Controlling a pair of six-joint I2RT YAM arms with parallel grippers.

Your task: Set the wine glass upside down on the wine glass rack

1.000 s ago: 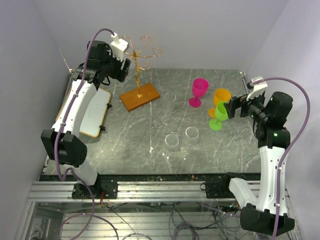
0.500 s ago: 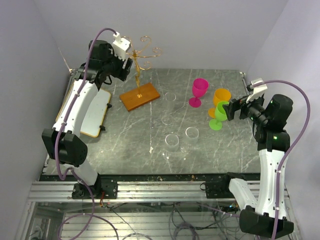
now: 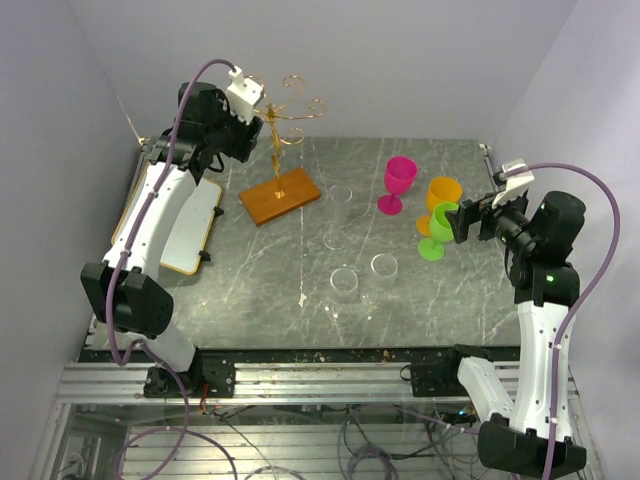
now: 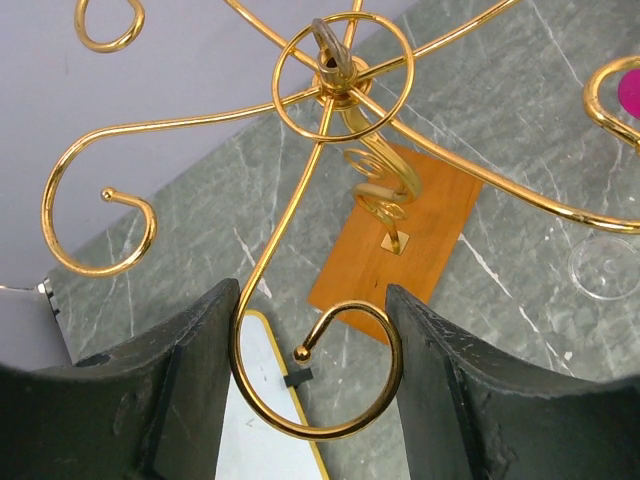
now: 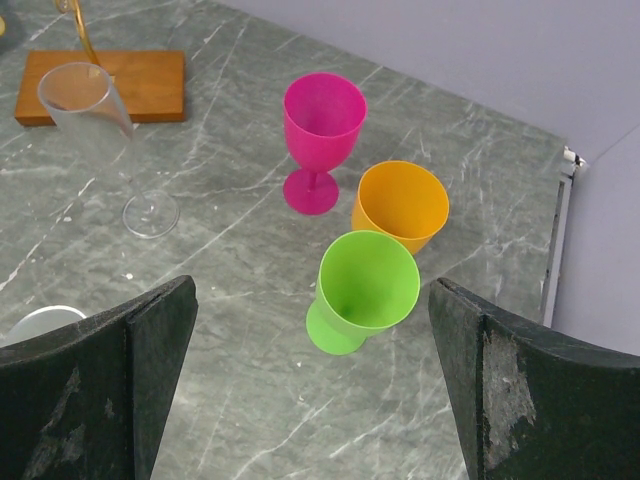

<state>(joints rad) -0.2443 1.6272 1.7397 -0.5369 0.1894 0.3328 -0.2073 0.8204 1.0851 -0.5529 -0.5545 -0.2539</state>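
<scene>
The left gripper (image 3: 258, 128) is raised higher and carried nearer the scroll top of the wine glass rack (image 3: 280, 195) (one gold curl is now framed between its parted jaws). The right gripper (image 3: 458, 222) is shifted only slightly.

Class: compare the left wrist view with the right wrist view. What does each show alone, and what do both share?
Left wrist only: the curled scroll arms of the wine glass rack and a white board. Right wrist only: the orange goblet and green goblet. Both: the rack's wooden base and the grey marble table.
</scene>
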